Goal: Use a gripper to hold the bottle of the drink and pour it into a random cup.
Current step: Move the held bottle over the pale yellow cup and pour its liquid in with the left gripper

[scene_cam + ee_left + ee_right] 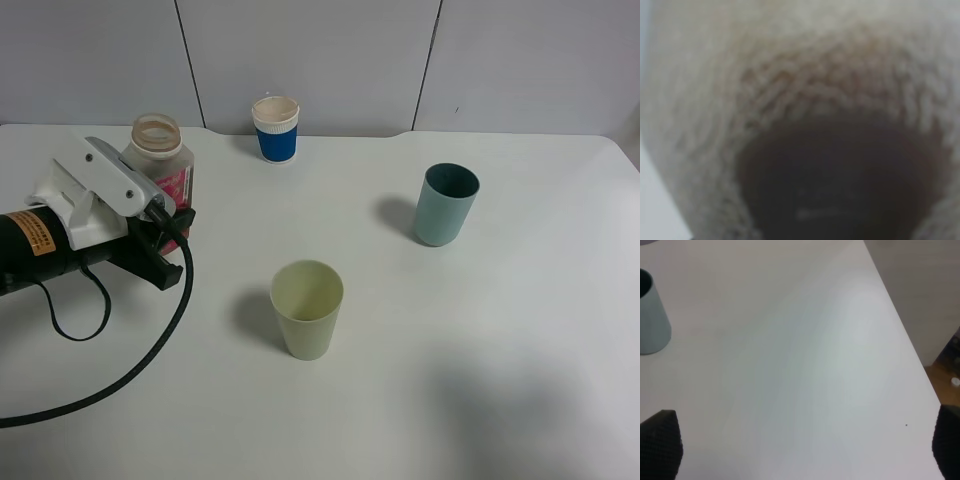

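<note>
Clear squarish plastic bottle with pink label and brown drink (165,160) stands at the far left of the white surface (480,380). It is upright, long axis vertical, wide capless neck pointing straight up. White two-jaw left gripper (165,228) comes in from the left with its body roughly horizontal, jaws clamped on the bottle's body below the neck. Left wrist view is only a blurred cream-and-brown close-up, which fits a grip. Can't tell if the base touches the surface. Key relation: the plain pale yellow-green plastic tumbler (307,305) sits right of the bottle and nearer the camera, well apart from it, upright, mouth up. My read is that the carry goes right and forward, then the neck tips toward the tumbler's rim. Left arm is clearly the nearer one. Right gripper (805,452) hangs over bare surface, jaws apart, nothing between them; the teal-grey tumbler (446,205) shows at the edge of its view. White paper cup with blue sleeve (275,130) stands at the back, right of the bottle, off the direct path. Risk: open neck, so a fast swing could spill.
</note>
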Robot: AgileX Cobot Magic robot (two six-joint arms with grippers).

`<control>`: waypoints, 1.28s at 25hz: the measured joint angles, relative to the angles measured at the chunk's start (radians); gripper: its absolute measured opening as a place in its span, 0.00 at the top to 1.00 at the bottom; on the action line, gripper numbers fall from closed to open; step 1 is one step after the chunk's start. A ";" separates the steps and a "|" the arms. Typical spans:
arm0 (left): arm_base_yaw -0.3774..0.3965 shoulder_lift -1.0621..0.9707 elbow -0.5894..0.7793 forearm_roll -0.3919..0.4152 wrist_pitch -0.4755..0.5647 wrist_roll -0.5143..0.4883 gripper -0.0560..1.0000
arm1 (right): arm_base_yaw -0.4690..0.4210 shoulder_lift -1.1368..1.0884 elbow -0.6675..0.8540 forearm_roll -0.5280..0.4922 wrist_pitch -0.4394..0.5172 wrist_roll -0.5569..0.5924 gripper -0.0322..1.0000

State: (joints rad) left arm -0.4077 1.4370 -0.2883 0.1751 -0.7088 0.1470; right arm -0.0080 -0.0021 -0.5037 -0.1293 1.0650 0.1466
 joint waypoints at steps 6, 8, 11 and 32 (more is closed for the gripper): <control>0.000 -0.035 -0.015 0.003 0.097 0.012 0.63 | 0.000 0.000 0.000 0.000 0.000 0.000 0.00; -0.010 -0.035 -0.027 0.005 0.118 0.014 0.63 | 0.000 0.000 0.000 0.000 0.000 0.000 0.00; -0.053 -0.036 -0.046 0.002 0.160 0.043 0.63 | 0.000 0.000 0.000 0.000 0.000 0.000 0.00; -0.220 -0.037 -0.137 -0.116 0.337 0.265 0.63 | 0.000 0.000 0.000 0.000 0.000 0.000 0.00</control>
State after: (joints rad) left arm -0.6277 1.4002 -0.4251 0.0590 -0.3715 0.4120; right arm -0.0080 -0.0021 -0.5037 -0.1293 1.0650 0.1466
